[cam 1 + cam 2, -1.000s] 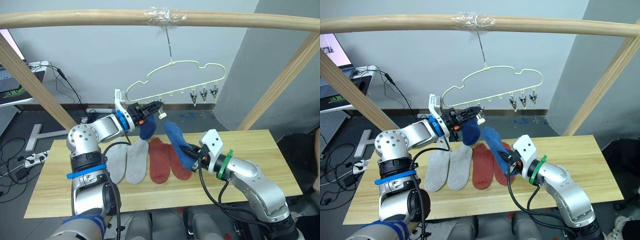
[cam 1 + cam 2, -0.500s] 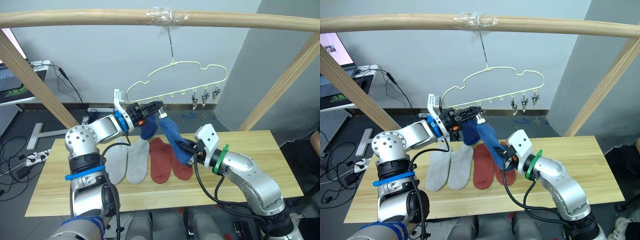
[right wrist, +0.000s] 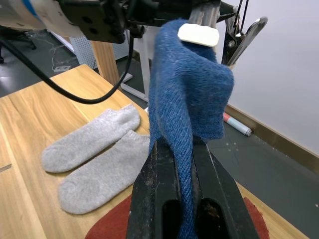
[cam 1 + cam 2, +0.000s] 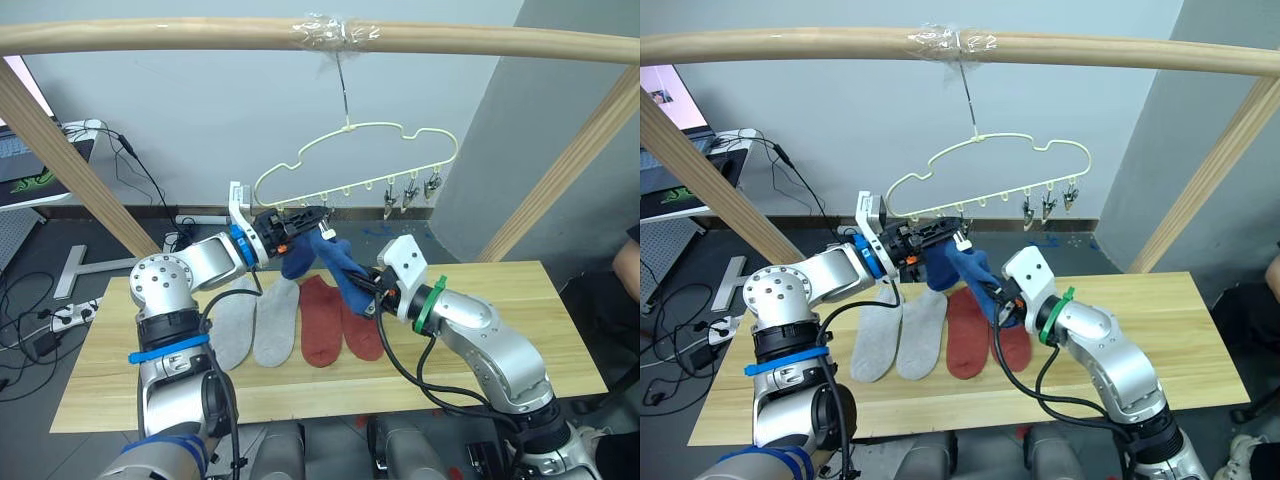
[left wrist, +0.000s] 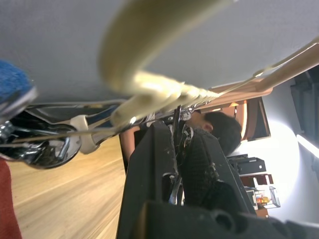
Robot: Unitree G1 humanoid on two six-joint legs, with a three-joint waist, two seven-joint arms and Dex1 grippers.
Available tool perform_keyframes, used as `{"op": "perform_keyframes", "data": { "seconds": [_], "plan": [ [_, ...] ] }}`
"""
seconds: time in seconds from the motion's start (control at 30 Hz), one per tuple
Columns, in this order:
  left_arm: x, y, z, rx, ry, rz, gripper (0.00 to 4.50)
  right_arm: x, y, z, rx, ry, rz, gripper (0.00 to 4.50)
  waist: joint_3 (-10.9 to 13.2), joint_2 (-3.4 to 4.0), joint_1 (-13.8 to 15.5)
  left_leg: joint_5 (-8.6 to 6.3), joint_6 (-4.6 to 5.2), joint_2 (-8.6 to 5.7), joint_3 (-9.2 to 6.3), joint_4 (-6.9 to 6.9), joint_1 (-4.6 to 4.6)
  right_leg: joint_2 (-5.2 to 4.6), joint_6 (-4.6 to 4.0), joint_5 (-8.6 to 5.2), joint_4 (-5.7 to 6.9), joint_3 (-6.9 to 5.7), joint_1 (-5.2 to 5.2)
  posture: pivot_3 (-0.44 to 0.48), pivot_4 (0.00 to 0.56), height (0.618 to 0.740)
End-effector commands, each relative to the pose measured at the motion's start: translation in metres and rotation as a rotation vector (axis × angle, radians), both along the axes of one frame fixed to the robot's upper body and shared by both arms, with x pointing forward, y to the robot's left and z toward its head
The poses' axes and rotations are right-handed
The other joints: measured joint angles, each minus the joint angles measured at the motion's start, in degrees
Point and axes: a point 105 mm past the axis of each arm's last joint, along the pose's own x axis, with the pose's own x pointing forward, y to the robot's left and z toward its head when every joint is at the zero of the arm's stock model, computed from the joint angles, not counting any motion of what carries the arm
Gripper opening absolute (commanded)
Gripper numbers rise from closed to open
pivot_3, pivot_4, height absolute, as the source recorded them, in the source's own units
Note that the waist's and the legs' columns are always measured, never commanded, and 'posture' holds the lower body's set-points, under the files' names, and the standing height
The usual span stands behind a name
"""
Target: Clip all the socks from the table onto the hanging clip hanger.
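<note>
we found 2 grey socks (image 4: pixel 256 320) and 2 red socks (image 4: pixel 335 322) lying mid table (image 4: pixel 520 330), bare wood toward both ends. our right gripper (image 3: pixel 179 199) pinched a blue sock (image 3: pixel 187 94), lifted to the clip hanger (image 4: pixel 350 160). our left gripper (image 4: pixel 310 217) squeezed a clip (image 4: pixel 325 230) at the hanger's left end.

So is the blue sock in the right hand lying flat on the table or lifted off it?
Lifted. The right hand is shut on the blue sock, holding it up above the table beside the left hand under the clip hanger.
</note>
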Motion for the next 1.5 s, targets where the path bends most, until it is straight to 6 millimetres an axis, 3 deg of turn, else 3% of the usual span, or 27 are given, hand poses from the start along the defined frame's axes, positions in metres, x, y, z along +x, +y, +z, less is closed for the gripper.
{"op": "perform_keyframes", "data": {
  "seconds": [0.03,0.27,0.5,0.67,0.77,0.93,1.13,1.33,1.4,1.5],
  "plan": [
    [-0.008,-0.002,0.016,-0.011,-0.083,-0.035,0.24,0.003,0.002,0.011,0.002,-0.063,-0.001,0.01,0.00,0.00,0.00,0.00,0.00,0.00,0.00,0.00,0.00,0.00,0.00,0.00,0.00,0.00,0.00,0.083,0.177,0.740],
    [-0.007,0.001,0.018,-0.011,-0.099,-0.026,2.44,0.007,0.000,0.008,-0.005,-0.058,-0.005,0.00,0.00,0.00,0.03,0.00,0.00,0.00,0.01,0.00,0.00,0.00,0.00,0.00,0.01,0.01,-0.01,0.104,0.181,0.740],
    [-0.006,0.018,0.022,-0.011,-0.096,0.014,4.45,0.011,-0.001,0.007,0.009,-0.045,-0.022,0.00,0.00,0.00,0.04,0.00,0.00,0.01,0.01,-0.01,0.00,0.00,0.00,0.00,0.01,0.00,-0.02,0.118,0.182,0.740],
    [-0.011,0.048,0.026,0.052,-0.106,0.073,4.49,0.014,0.001,0.005,0.045,-0.010,-0.024,0.00,0.00,0.00,-0.04,0.00,0.00,0.03,0.01,-0.03,0.00,0.01,0.00,0.00,0.03,0.00,-0.05,0.132,0.183,0.740],
    [-0.015,0.061,0.028,0.078,-0.103,0.111,4.50,0.013,0.006,0.004,0.108,0.052,-0.011,0.77,0.00,0.00,0.17,0.00,0.00,0.04,0.00,-0.07,0.00,0.01,-0.01,0.00,0.02,0.00,-0.06,0.156,0.183,0.740],
    [-0.024,0.069,0.020,0.108,-0.089,0.135,4.50,0.004,0.014,0.004,0.203,0.175,0.031,2.44,0.00,0.00,0.50,-0.01,-0.01,0.04,0.00,-0.07,-0.03,-0.02,-0.01,0.00,0.00,-0.01,-0.07,0.175,0.183,0.740],
    [-0.037,0.063,0.008,0.241,-0.134,0.119,4.50,-0.004,0.008,-0.002,0.206,0.235,0.030,4.46,0.00,0.00,0.86,-0.01,-0.01,0.04,0.00,-0.07,-0.02,-0.02,-0.03,-0.02,0.00,-0.02,-0.08,0.180,0.174,0.740],
    [-0.040,0.036,-0.010,0.568,-0.427,0.133,4.50,-0.001,-0.032,-0.005,0.128,0.172,-0.085,4.46,0.00,0.00,1.91,-0.02,-0.04,0.02,0.14,-0.14,-0.04,-0.07,-0.11,-0.06,-0.12,0.06,-0.11,0.181,0.167,0.740],
    [-0.034,0.027,-0.010,0.627,-0.552,0.198,4.50,-0.003,-0.043,0.003,0.107,0.125,-0.089,4.46,-0.01,0.00,2.07,-0.02,-0.04,0.00,0.20,-0.17,-0.05,-0.12,-0.38,-0.21,-0.19,0.10,-0.12,0.172,0.158,0.740],
    [-0.028,0.006,-0.006,0.601,-0.675,0.266,3.93,-0.005,-0.057,0.016,0.034,0.012,-0.100,4.50,-0.02,-0.01,2.18,-0.02,-0.03,-0.02,0.24,-0.15,-0.13,-0.13,-0.39,-0.21,-0.22,0.11,-0.15,0.162,0.157,0.740]
  ]
}}
